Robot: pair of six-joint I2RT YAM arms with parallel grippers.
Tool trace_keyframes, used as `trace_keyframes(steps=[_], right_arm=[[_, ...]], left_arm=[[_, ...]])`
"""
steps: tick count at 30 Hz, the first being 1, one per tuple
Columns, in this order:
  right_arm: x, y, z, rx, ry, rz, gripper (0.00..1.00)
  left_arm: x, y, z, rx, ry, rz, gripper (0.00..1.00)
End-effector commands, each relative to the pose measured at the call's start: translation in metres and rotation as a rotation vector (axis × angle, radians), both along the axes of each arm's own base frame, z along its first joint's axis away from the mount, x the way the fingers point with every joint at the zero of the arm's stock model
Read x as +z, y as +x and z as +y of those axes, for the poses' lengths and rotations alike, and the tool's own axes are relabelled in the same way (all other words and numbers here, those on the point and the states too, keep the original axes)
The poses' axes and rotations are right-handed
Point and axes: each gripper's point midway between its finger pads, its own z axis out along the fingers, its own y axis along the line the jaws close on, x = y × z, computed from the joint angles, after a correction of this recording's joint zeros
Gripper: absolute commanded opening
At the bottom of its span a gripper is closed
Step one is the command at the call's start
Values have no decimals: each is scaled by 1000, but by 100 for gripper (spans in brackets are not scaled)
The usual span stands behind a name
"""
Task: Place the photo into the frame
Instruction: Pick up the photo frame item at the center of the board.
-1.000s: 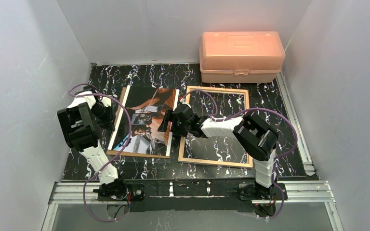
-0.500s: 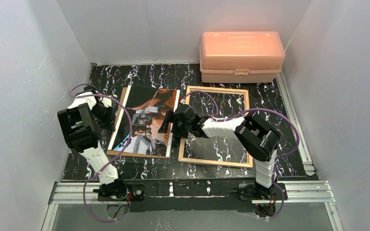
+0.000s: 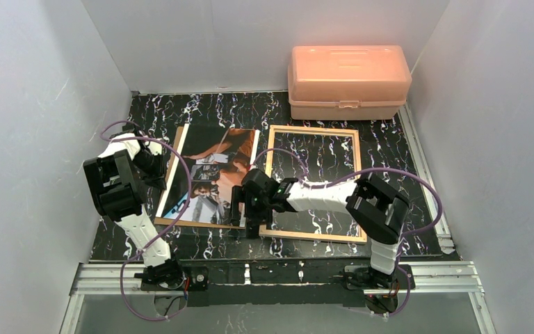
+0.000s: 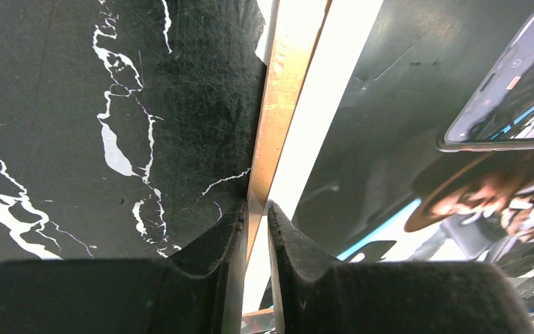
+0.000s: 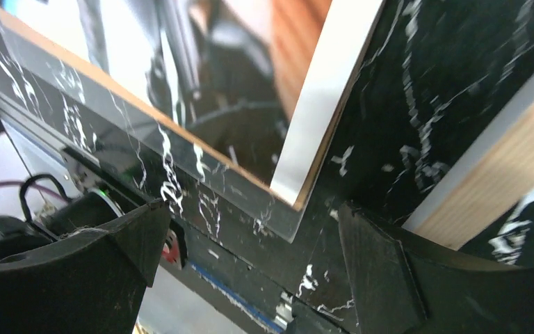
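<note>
The photo (image 3: 208, 174), dark with orange-brown patches and a white border, lies face up on a brown backing board (image 4: 278, 104) left of centre. Right of it the frame (image 3: 356, 182) lies with its light wood back up. My left gripper (image 3: 158, 170) is at the photo's left edge. In the left wrist view the gripper (image 4: 256, 207) is shut on that edge, with the board and the photo's white border (image 4: 327, 118) between the jaws. My right gripper (image 3: 240, 212) stands open over the photo's near right corner (image 5: 299, 184). Nothing sits between its fingers (image 5: 372, 264).
A clear pane (image 5: 278, 226) sticks out from under the board at the near corner. An orange lidded box (image 3: 349, 82) stands at the back right. White walls close in three sides. A metal rail (image 3: 278, 273) runs along the near edge.
My right gripper has moved from the middle of the photo's right edge toward me, down to its near right corner. The left gripper and the photo have not moved.
</note>
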Motion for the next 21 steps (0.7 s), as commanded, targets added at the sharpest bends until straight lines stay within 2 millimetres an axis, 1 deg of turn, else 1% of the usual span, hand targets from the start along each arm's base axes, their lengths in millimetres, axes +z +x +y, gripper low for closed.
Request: trace_keyframes(steps=[1,5,9,12,16,21], right_arm=[[-1,-27,4,34,-24,92,99],[-8,-35,-1,35,-60,130,99],[-7,-45,9,46,-38,178,99],[-2,-44,19,35,4,183,99],[10,-40,27,-7,89,183,99],[38,-34,32,-48,192,144,99]], left_arm=[[3,-23,-11,-28,-34,59,15],[3,-30,-12,-51,-21,41,14],[3,-34,-13,-52,-25,47,14],[1,-35,-12,-59,-16,41,14],[-2,-36,-8,-76,-1,51,13],[-7,-38,-7,-79,1,63,13]])
